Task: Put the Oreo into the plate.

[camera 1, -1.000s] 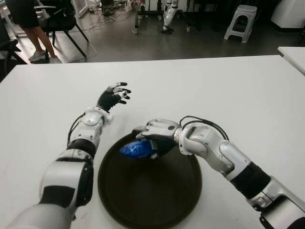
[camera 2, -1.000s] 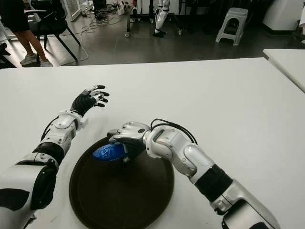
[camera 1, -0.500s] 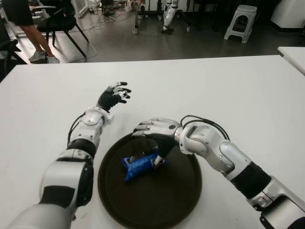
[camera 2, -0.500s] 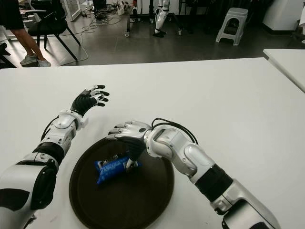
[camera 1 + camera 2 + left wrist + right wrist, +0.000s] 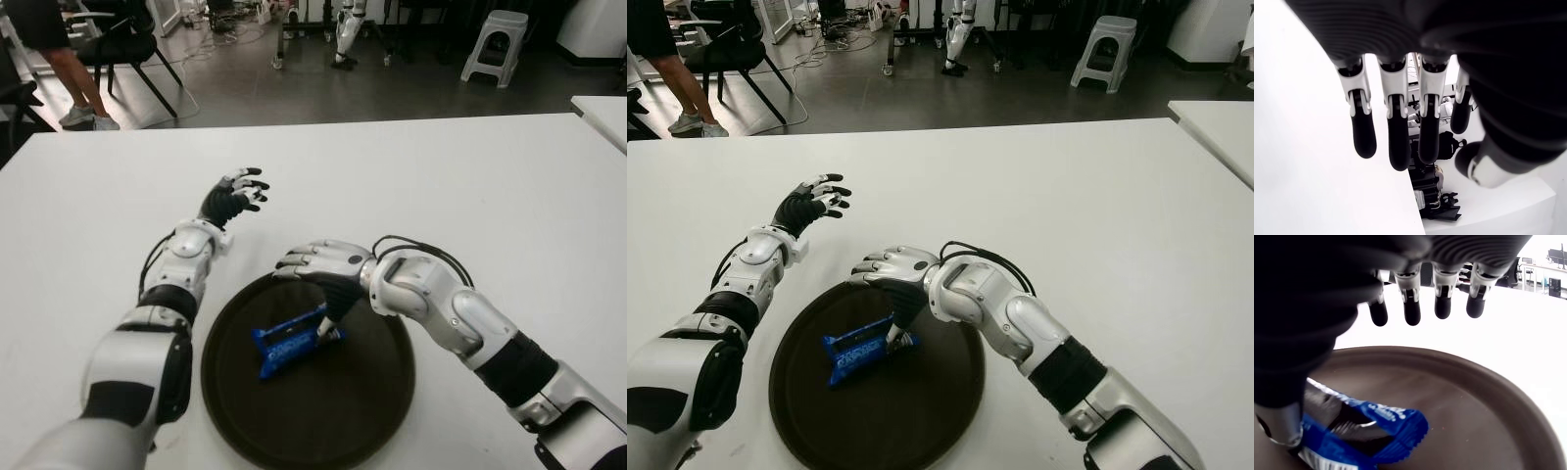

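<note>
Right hand (image 5: pixel 318 264) fingers (image 5: pixel 1411 308) spread, holding nothing; thumb tip touched end of Oreo pack (image 5: pixel 287 342). Blue pack lay flat inside dark round plate (image 5: pixel 372 411), toward its left-middle. Right hand hovered over plate's far rim. Left hand (image 5: pixel 233 199) fingers (image 5: pixel 1394 127) spread, empty, over white table (image 5: pixel 470 186), beyond plate to left.

White table (image 5: pixel 470 186), stool (image 5: pixel 496 39), chair (image 5: pixel 122 44)

silver-white arms (image 5: pixel 441 308), black-tipped fingers (image 5: pixel 1364 134)
</note>
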Motion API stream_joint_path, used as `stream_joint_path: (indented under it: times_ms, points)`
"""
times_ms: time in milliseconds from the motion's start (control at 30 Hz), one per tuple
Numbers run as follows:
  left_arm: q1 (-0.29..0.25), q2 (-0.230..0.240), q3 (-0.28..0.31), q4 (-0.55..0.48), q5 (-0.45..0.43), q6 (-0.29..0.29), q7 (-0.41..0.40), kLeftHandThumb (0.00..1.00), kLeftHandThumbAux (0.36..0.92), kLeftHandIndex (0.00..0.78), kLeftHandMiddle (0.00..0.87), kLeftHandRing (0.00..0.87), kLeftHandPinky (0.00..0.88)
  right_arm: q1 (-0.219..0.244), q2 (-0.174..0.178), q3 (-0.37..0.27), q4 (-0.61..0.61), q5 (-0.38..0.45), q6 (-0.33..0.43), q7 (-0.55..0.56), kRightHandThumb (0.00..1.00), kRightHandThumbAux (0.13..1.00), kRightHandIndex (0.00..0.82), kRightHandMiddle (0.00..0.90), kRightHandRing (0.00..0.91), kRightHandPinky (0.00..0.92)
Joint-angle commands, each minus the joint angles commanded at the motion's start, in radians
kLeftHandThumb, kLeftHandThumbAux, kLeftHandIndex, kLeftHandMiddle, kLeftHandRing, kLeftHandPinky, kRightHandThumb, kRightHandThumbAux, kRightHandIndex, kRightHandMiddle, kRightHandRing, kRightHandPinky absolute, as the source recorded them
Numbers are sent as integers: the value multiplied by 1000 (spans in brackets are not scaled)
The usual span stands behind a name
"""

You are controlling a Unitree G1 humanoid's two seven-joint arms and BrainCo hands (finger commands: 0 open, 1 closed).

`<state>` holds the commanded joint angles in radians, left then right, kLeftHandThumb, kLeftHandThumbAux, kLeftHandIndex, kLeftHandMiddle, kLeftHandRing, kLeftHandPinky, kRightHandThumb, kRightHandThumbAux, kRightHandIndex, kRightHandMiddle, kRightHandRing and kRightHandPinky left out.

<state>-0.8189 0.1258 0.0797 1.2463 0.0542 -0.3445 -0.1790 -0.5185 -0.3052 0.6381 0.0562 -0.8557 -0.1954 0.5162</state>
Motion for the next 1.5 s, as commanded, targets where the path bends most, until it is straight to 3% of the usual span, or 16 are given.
stream_joint_path:
  times_ms: [500, 567, 633, 700, 833, 967, 1100, 1333, 1500]
  points:
    - [0, -2, -2, 1, -1, -2, 8, 130, 706, 214, 337, 343, 365, 9, -2, -32, -6, 17, 4, -18, 0, 638, 0, 0, 0, 0]
    - [1, -3, -1, 2, -2, -3, 9, 132, 705, 212, 336, 342, 366, -1, -17, -53, 11, 43, -14, -19, 0, 638, 0, 0, 0, 0]
    - [1, -4, -1, 2, -2, -2, 11, 132, 705, 214, 335, 342, 364, -34, -70, -125, 75, 150, -89, -14, 0, 648, 0, 0, 0, 0]
    - [0, -3, -2, 3, -1, -2, 11, 132, 708, 218, 336, 342, 360, -59, -94, -166, 119, 222, -138, -7, 0, 679, 0, 0, 0, 0]
    - [-2, 0, -3, 5, 0, 3, 11, 130, 711, 224, 341, 349, 367, -118, -79, -213, 251, 327, -205, -19, 0, 725, 0, 0, 0, 0]
    - [-5, 2, -4, 8, 1, 10, 11, 125, 709, 222, 342, 354, 372, -117, -56, -284, 401, 415, -291, -122, 0, 717, 0, 4, 3, 19]
    - [-4, 6, -4, 12, 0, 15, 4, 109, 687, 223, 339, 354, 377, -200, -28, -398, 742, 505, -394, -284, 0, 688, 39, 58, 51, 59]
    - [2, 8, 2, 13, -9, -4, -22, 60, 674, 207, 335, 355, 381, -265, 5, -494, 1028, 569, -373, -440, 0, 679, 119, 160, 155, 157]
    - [0, 10, 1, 14, -6, -7, -30, 37, 669, 209, 330, 349, 368, -280, 22, -585, 1121, 666, -336, -440, 0, 656, 170, 230, 235, 241]
